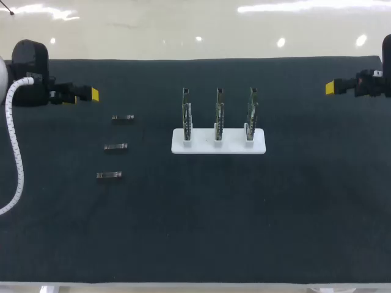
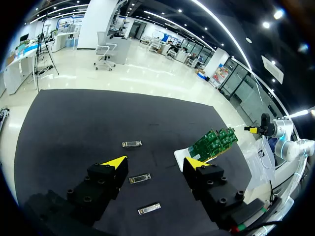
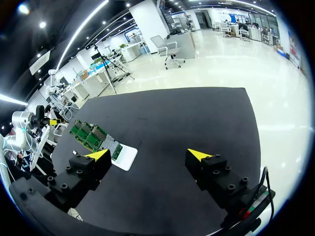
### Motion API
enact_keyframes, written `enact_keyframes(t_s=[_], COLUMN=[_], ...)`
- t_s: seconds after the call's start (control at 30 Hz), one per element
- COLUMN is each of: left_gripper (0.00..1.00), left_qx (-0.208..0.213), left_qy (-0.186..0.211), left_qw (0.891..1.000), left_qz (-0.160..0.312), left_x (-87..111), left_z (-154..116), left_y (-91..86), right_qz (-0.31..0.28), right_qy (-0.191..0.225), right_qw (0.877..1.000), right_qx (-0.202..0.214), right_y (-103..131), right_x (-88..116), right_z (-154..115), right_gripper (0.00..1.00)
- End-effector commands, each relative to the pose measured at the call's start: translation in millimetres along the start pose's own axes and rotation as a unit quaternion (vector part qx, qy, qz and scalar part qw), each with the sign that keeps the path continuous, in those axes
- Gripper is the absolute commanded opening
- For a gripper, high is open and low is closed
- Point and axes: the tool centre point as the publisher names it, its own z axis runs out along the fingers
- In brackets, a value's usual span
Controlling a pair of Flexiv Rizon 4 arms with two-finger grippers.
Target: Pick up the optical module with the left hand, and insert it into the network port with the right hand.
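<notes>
**Both arms parked at the far corners, modules untouched on the mat**

The left gripper (image 1: 90, 93) hangs over the far left part of the dark mat (image 1: 195, 232), its yellow tips pointing right. In the left wrist view its fingers (image 2: 115, 161) stand wide apart with nothing between them but air. A white cable (image 1: 14, 152) loops down from this arm along the left edge.

Three small metal modules lie flat on the left part of the mat in a slightly slanted row: the far module (image 1: 123, 118), the middle module (image 1: 115, 146) and the near module (image 1: 109, 176). They are apart from one another, and all lie nearer than the left gripper and a little to its right. None is touched. From the left wrist, the middle module (image 2: 140, 179) shows down on the mat in the gap between the open fingers, with the other two on either side of it along the row.

Right of the modules, around the middle of the mat, sits a white stand (image 1: 218, 146). Three circuit boards (image 1: 219, 110) stand upright in it, side by side and edge-on to the head view. Their ports are too small to make out.

The right gripper (image 1: 330, 87) hangs over the far right part of the mat, tips pointing left, well apart from the stand. In its own view the fingers (image 3: 199, 155) are spread wide and hold nothing. The stand (image 3: 123, 157) and boards (image 3: 91, 137) lie ahead, just beside one finger.
</notes>
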Motion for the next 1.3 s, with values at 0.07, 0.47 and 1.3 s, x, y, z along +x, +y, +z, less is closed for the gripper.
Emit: enact_keyframes(t_s=[0.07, 0.47, 1.3], left_gripper=[1.0, 1.0, 1.0], left_qx=[-0.002, -0.002, -0.002], left_qy=[0.002, 0.002, 0.002], left_qw=[1.0, 1.0, 1.0], left_qz=[0.0, 0.0, 0.0], left_x=[-0.8, -0.8, -0.8], left_z=[0, 0, 0], left_y=[-0.5, -0.5, -0.5], right_qz=[0.0, 0.0, -0.14], right_qy=[0.0, 0.0, 0.118], right_qw=[1.0, 1.0, 0.983], right_qx=[0.002, 0.002, -0.009], right_y=[1, 1, 22], right_x=[0, 0, -21], right_z=[0, 0, 3], right_gripper=[1.0, 1.0, 1.0])
